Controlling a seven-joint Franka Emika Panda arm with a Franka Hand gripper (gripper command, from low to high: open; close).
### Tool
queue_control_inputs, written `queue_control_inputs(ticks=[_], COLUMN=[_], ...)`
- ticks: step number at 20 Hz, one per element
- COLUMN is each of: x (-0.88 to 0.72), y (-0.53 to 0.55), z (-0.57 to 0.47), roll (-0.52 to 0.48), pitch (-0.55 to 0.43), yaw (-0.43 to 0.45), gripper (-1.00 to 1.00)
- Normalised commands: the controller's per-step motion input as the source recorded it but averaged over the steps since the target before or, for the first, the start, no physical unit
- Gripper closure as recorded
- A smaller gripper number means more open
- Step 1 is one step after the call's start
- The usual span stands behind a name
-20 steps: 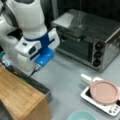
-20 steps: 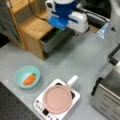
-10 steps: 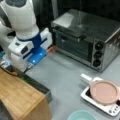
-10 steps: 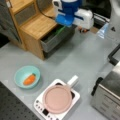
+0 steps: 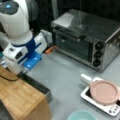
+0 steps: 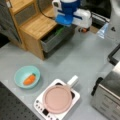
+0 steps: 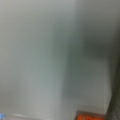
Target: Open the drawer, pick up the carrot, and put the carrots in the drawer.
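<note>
I have the shallow dark grey drawer (image 6: 53, 40) pulled open; my blue-and-white gripper (image 6: 65, 23) hovers over it, jaws probably hidden. The small orange carrot (image 6: 29, 79) waits in the teal bowl (image 6: 18, 75): reaching there is needed.

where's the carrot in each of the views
Front view with the oven ahead: the carrot is not in it; only the teal bowl's rim shows at the bottom edge.
Front view from above: carrot in the teal bowl, lower left.
Wrist view: not in it.
Shared landmark: the pink pan.
</note>
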Motion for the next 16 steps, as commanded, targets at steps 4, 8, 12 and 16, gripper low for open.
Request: queue_control_inputs(ticks=[4,8,12,16], x=[-0.09,-0.04,0.03,0.08], y=[-0.17,-0.18,-0.20,-0.13], z=[-0.12,-0.12,-0.14,-0.18], roll=[-0.006,-0.008,-0.028,-0.057], pitch=[-0.164,-0.137,-0.115,-0.078], yaw=[0.090,0.099,0.105,0.104], gripper=[-1.00,-1.00,-1.00,-1.00])
